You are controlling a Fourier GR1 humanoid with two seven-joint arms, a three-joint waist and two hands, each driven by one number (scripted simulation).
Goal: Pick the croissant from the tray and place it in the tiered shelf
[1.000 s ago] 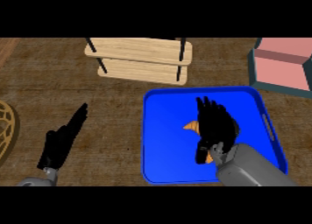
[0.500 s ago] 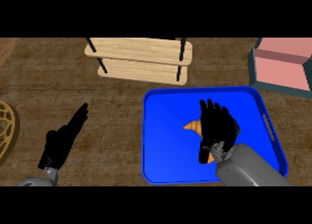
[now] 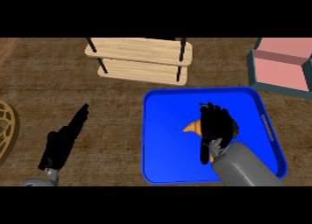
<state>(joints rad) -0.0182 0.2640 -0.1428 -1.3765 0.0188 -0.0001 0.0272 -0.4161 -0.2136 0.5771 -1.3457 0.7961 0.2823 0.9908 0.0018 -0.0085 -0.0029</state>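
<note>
The croissant (image 3: 192, 127) sits mid blue tray (image 3: 164, 148), mostly hidden under the right hand (image 3: 218, 124), honestly can't tell if it's gripping it, while the left hand (image 3: 63, 142) lies flat and released over on the left.

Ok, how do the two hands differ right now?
The left hand lies over the counter; the right hand is over the blue tray. The left hand shows edge-on and slim; the right hand looks broader and hides most of the croissant. Both are black, pointing away from the robot.
</note>
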